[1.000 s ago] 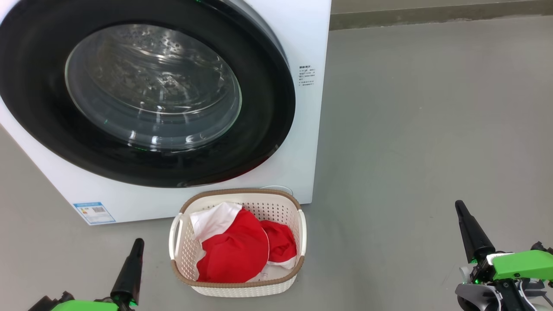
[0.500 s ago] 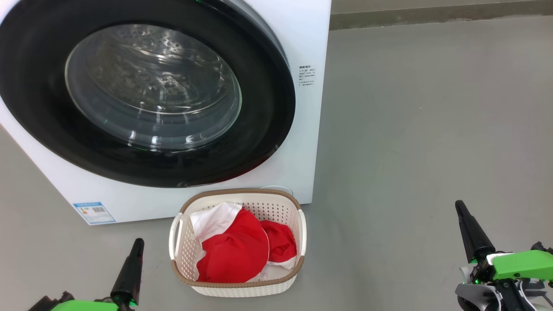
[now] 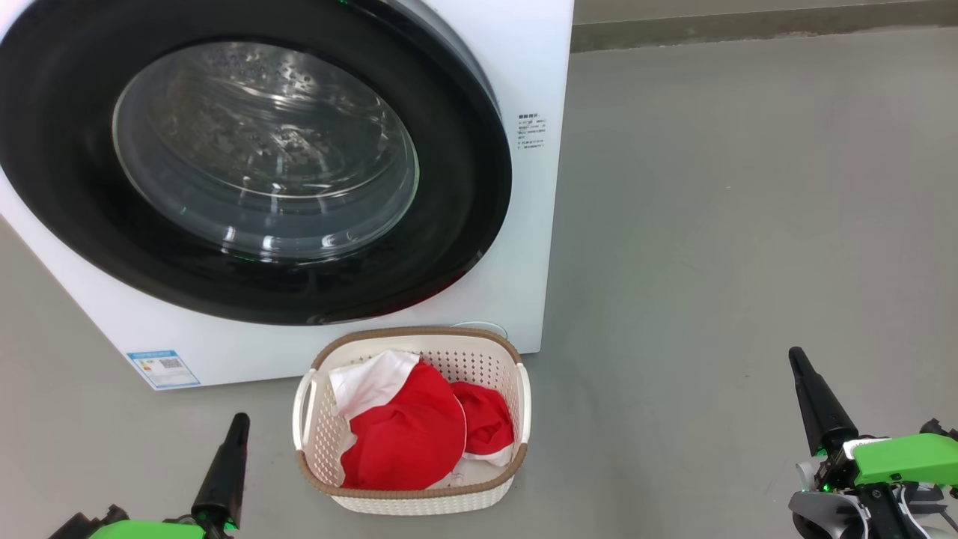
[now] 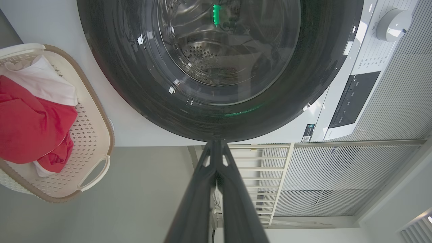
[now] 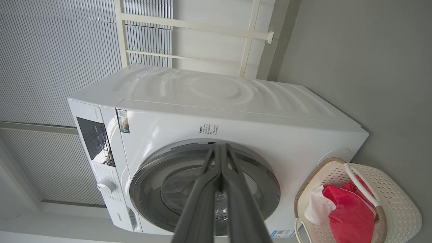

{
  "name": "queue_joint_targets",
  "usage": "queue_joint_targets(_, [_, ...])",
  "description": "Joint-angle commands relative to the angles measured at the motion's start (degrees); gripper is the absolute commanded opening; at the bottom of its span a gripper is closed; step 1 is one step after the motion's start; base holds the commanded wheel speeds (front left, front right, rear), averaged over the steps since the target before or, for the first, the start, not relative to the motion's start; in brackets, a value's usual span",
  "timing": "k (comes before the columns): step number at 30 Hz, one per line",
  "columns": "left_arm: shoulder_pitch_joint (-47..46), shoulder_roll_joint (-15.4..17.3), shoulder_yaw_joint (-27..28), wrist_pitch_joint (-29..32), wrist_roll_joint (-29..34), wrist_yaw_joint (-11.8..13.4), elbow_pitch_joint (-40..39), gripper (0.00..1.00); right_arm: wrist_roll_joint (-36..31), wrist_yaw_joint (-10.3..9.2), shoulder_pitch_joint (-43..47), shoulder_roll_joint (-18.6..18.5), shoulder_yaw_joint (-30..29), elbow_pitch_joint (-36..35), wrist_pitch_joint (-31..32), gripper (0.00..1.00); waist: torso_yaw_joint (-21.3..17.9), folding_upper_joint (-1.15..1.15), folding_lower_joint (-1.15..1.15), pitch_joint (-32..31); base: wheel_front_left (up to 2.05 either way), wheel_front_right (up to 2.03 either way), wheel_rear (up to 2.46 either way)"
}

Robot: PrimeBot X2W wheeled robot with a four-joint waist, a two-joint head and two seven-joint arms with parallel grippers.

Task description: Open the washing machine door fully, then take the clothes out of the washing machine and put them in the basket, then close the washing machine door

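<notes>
The white washing machine [image 3: 535, 67] stands at the upper left, its black-rimmed door [image 3: 464, 224] lying flat against the front, closed. Behind the glass I see bare steel drum. Just in front of it on the floor sits the cream basket [image 3: 516, 419] with the red and white clothes [image 3: 408, 438] piled inside. My left gripper [image 3: 238, 421] is at the lower left beside the basket, shut and holding nothing. My right gripper [image 3: 795, 355] is at the lower right, well clear of the basket, also shut and holding nothing. The wrist views show the door [image 4: 135, 84] [image 5: 263, 175] closed and the basket [image 4: 98, 111] [image 5: 405, 216] filled.
Grey floor [image 3: 748, 224] spreads wide to the right of the machine. A wall base [image 3: 748, 26] runs along the far edge. White slatted panels and a rail frame [image 5: 189, 25] stand behind the machine.
</notes>
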Motion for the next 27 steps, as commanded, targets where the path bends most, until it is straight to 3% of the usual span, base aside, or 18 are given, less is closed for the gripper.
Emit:
queue_joint_targets(1, [-2.3,1.0,1.9,0.2,-0.4,-0.4,-1.5,0.00,-0.1,0.02,-2.4,-0.5,1.0,-1.4,0.4,0.00,0.0,0.00,0.00,0.0,0.00,0.00,0.00])
queue_joint_targets(27, [-2.3,1.0,1.9,0.2,-0.4,-0.4,-1.5,0.00,-0.1,0.02,-2.4,-0.5,1.0,-1.4,0.4,0.00,0.0,0.00,0.00,0.0,0.00,0.00,0.00])
